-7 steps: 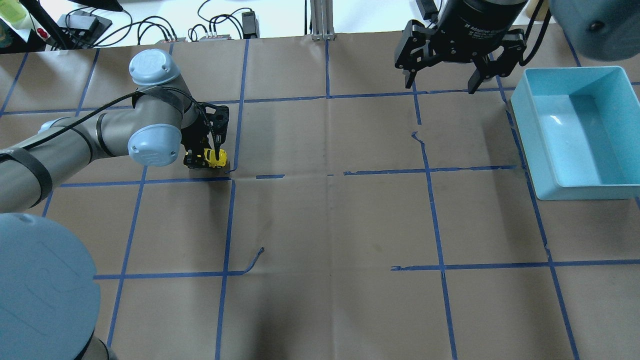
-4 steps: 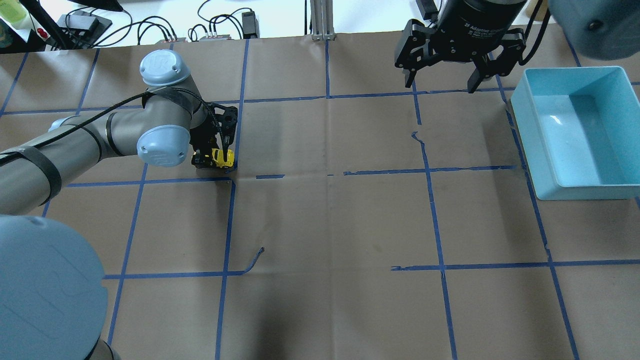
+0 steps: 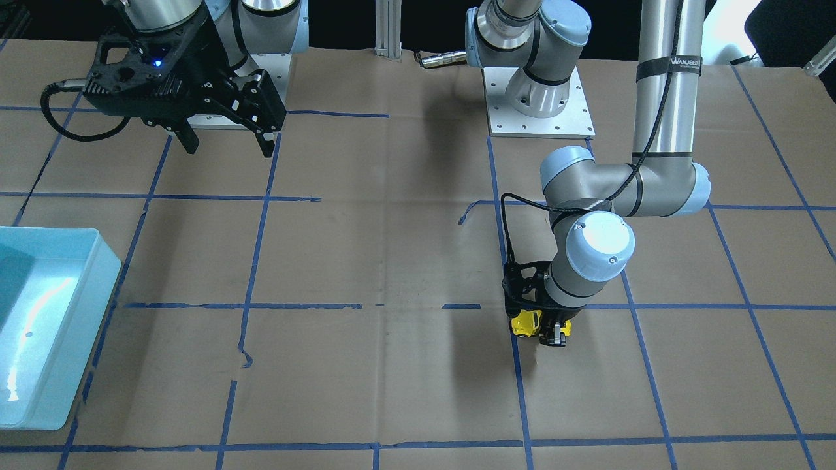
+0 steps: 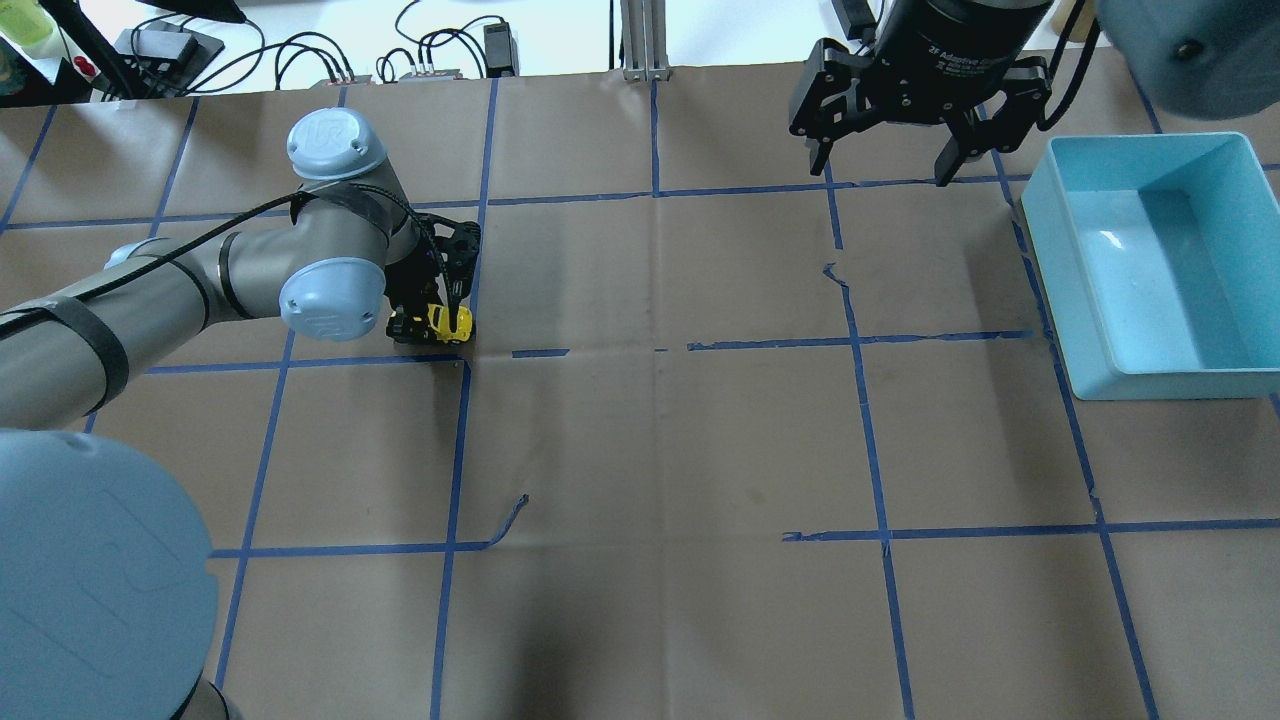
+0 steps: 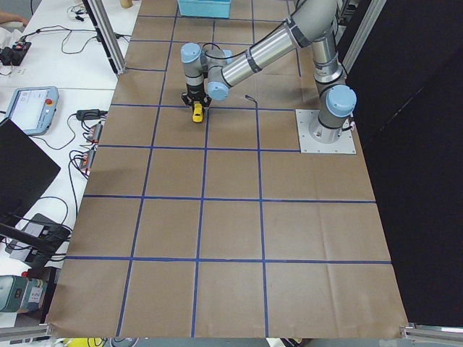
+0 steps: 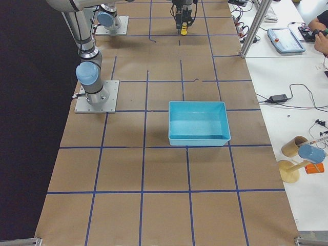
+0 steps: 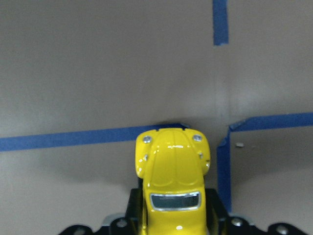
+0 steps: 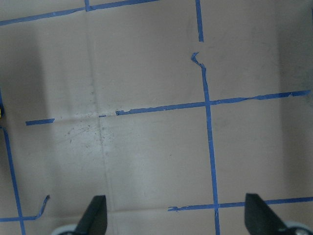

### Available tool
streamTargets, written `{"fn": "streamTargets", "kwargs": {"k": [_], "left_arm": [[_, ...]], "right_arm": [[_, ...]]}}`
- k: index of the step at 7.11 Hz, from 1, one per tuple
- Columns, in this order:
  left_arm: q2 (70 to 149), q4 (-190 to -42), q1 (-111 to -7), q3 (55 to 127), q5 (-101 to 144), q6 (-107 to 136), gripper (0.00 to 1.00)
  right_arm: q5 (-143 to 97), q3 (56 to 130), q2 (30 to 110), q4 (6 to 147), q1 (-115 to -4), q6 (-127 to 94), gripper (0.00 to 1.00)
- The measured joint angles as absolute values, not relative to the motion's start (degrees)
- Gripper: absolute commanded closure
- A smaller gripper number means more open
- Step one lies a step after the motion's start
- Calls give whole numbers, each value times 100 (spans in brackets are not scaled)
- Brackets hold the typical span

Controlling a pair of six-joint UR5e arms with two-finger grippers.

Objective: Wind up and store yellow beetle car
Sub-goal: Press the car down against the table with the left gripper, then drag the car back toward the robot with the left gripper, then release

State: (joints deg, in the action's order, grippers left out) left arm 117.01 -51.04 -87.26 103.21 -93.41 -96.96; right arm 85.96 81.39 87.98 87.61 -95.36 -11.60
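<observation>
The yellow beetle car (image 4: 441, 322) is a tiny bright yellow toy sitting low on the brown paper, just left of a blue tape crossing. My left gripper (image 4: 432, 326) is shut on the car and points straight down. The left wrist view shows the car's hood and windscreen (image 7: 172, 181) sticking out between the jaws, its nose at a tape line. The car also shows in the front-facing view (image 3: 526, 322) under the left gripper (image 3: 542, 329). My right gripper (image 4: 880, 168) is open and empty, high over the table's far right; its fingertips (image 8: 93, 215) frame bare paper.
A light blue bin (image 4: 1040, 260) stands empty at the table's right edge and also shows in the front-facing view (image 3: 98, 287). Blue tape lines grid the brown paper. Cables and boxes lie beyond the far edge (image 4: 430, 60).
My left arm has moved the car a short way to the right along the paper, toward the tape crossing. The right gripper has stayed in place.
</observation>
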Motion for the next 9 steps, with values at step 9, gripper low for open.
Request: {"fn": "streamTargets", "kwargs": {"k": [9], "left_arm": [[11712,-5107,-8358,10423,-9387,-9974,60]], "right_arm": [[8593,8139,8798,8757,-9536,-1160,0]]}}
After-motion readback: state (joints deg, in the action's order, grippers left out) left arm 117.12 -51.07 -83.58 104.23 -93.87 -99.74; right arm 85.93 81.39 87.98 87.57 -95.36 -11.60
